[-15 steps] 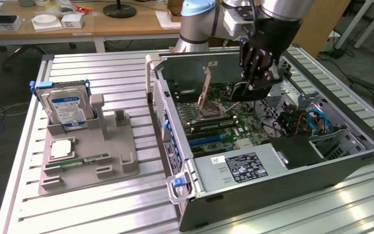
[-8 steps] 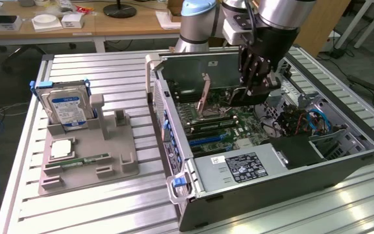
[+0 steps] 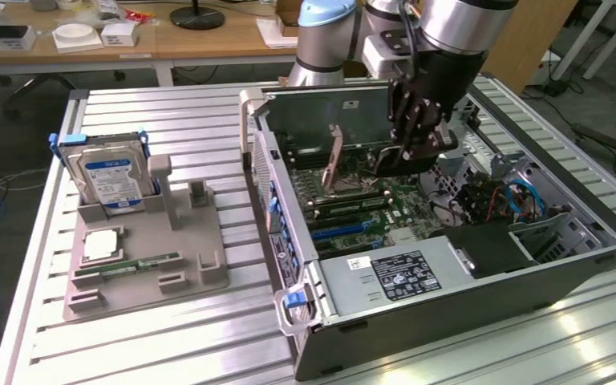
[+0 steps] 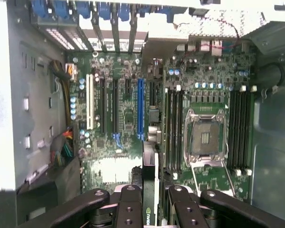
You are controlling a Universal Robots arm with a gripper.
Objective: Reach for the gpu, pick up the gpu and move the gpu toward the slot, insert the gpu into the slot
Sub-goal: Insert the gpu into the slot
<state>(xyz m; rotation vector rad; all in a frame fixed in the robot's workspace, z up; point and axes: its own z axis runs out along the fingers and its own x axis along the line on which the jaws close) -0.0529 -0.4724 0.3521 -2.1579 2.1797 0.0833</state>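
Note:
My gripper hangs inside the open computer case, above the motherboard. It is shut on the gpu, a thin dark card held edge-down between the fingers. In the wrist view the gripper clamps the gpu edge-on, with black fingers on either side. The long blue slot lies on the board just beyond the card's edge, nearly in line with it. The card sits above the board, apart from the slot. The same blue slot runs across the board in the exterior view.
On the exterior view's left, a grey fixture holds a blue-labelled hard drive, a processor chip and a green memory stick. Inside the case are the power supply, the CPU socket and memory slots.

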